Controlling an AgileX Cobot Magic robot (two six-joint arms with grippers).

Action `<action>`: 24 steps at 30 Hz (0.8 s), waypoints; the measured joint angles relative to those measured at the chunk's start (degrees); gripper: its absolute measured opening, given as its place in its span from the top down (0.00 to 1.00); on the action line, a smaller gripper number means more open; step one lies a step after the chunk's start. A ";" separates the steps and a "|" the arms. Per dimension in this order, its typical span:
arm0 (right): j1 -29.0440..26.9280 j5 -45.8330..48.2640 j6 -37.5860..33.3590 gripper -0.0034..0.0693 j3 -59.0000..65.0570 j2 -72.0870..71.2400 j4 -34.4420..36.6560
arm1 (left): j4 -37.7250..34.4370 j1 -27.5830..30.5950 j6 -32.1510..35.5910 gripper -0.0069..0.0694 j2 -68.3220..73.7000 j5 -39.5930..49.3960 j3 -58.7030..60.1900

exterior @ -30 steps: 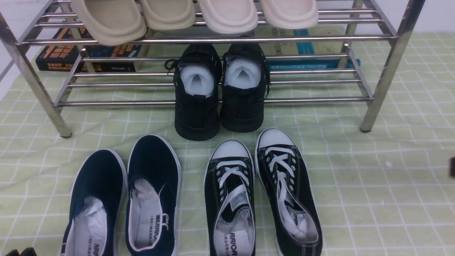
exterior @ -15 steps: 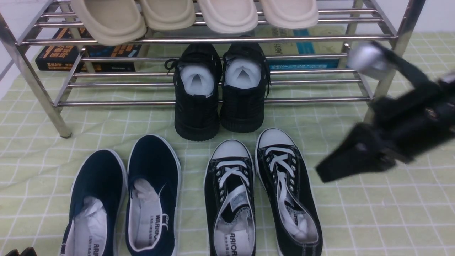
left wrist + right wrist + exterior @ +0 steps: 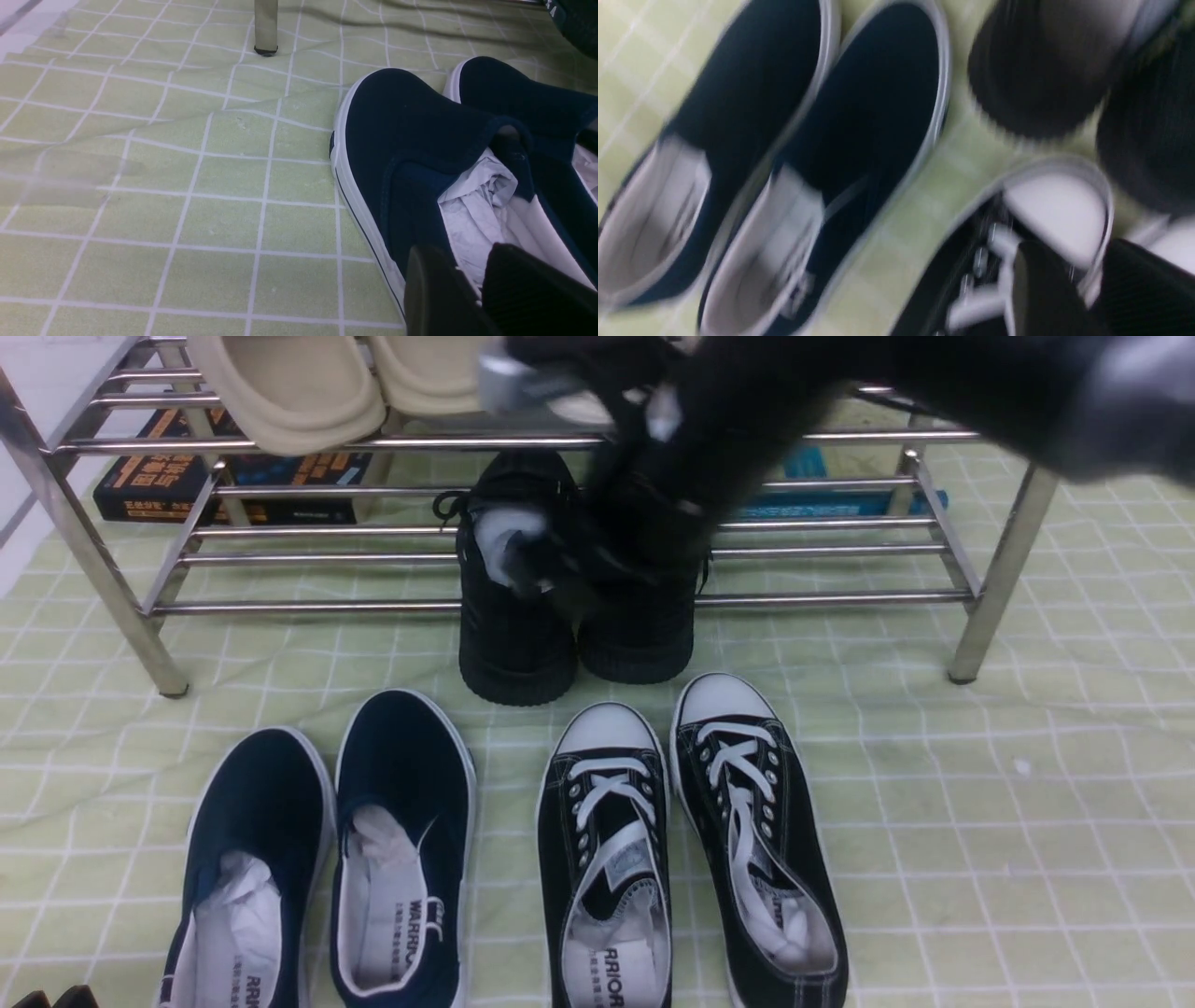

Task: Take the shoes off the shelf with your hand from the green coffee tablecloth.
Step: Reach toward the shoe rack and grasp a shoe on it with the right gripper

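Observation:
The shoes, a pair of all-black knit sneakers, stand toe-up with their heels on the green coffee tablecloth (image 3: 980, 803) and their toes against the lower rails of the steel shelf (image 3: 373, 607). The left shoe (image 3: 513, 635) shows well. Only the heel of the right shoe (image 3: 639, 649) shows. My right arm, the hand, reaches in blurred from the upper right and covers the rest. My right gripper (image 3: 551, 574) hangs at the shoes' openings, jaws apart, nothing held. In the right wrist view my right gripper (image 3: 1069, 254) is open, and the shoes' ribbed heels (image 3: 1031, 84) lie beyond it. My left gripper (image 3: 462, 254) is open over a navy slip-on (image 3: 420, 140).
Navy slip-ons (image 3: 317, 859) and black canvas sneakers (image 3: 691, 840) lie on the cloth in front of the shelf. Beige slippers (image 3: 289, 392) rest on the top tier. Books (image 3: 168, 485) lie behind the shelf. A shelf leg (image 3: 266, 28) stands beyond the left gripper.
My right arm has swung in from the right edge, up and leftwards, to the black shoes at the shelf, and its jaws now stand apart. The shoes have not moved.

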 joint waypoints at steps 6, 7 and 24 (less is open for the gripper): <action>-0.05 -1.67 0.97 0.38 -15.63 12.52 -1.08 | 0.00 0.00 0.00 0.66 0.00 0.00 0.00; -0.05 -2.45 0.97 0.37 -16.69 13.68 -1.08 | 0.00 0.00 0.00 0.66 0.00 0.00 0.00; -0.05 -19.15 0.97 0.48 -18.01 25.15 -2.30 | 0.00 0.00 0.00 0.63 0.00 0.00 0.00</action>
